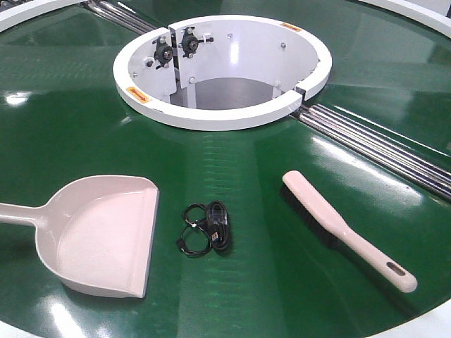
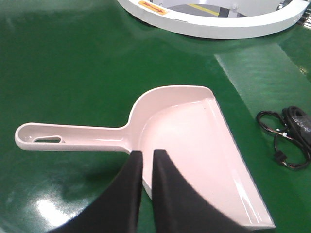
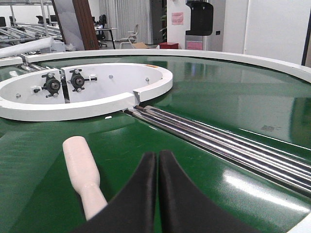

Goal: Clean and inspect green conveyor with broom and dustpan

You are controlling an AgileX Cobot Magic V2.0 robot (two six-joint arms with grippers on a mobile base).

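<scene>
- Your left gripper (image 2: 146, 154) has its two black fingers drawn together, with only a thin slit between them and nothing held.
- The wide, shallow cream-pink plastic dustpan (image 2: 189, 126) lies directly under and ahead of those fingertips, where handle meets scoop; they are well above it, not touching it. Its long handle runs off to the hand's left, and the scoop opens to the right.
- A small coiled black cable (image 2: 286, 138) lies farther right of that hand, past the scoop's open edge.
- Your right gripper (image 3: 156, 154) is likewise closed on nothing.
- The slim cream-pink plastic broom (image 3: 80, 162) lies just left of that hand, its rounded end pointing away.
- Both tools rest on the glossy dark green conveyor (image 3: 233, 92).
- Ahead of the right hand sits a white circular ring (image 3: 87, 104); silver metal rollers (image 3: 218, 138) run to its right.
</scene>
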